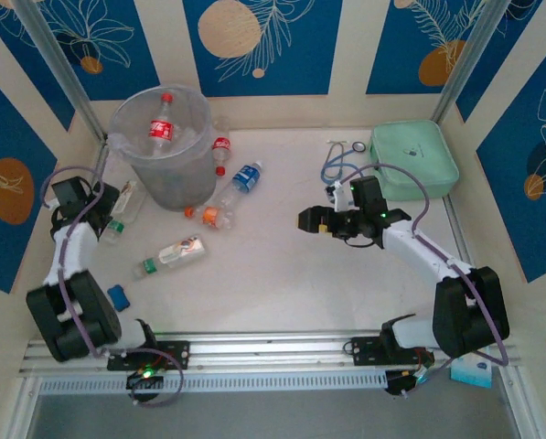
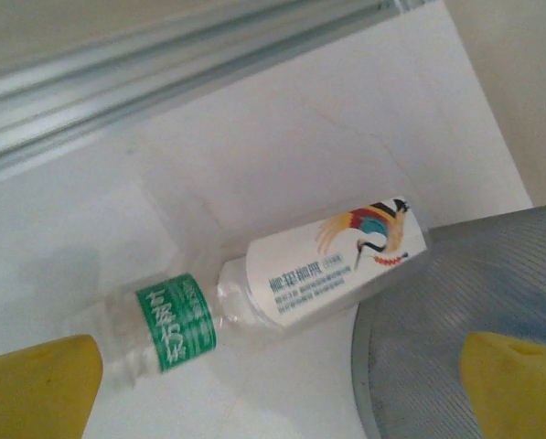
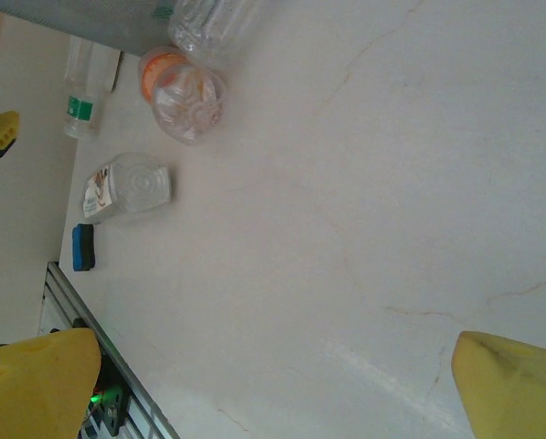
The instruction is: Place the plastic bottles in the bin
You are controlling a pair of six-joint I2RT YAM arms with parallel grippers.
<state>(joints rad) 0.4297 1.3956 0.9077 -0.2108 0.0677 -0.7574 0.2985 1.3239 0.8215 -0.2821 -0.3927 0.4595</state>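
White-labelled bottle (image 1: 176, 251) lying flat, cap pointing near-left

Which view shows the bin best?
Top external: the whole bin is seen from above, with its open rim and a red-label bottle inside. Left wrist catches a slice of its grey wall at lower right. Right wrist has a grey strip at the top edge, likely its base.

The bin (image 2: 437, 293), blurred, runs off the left wrist view's lower edge.
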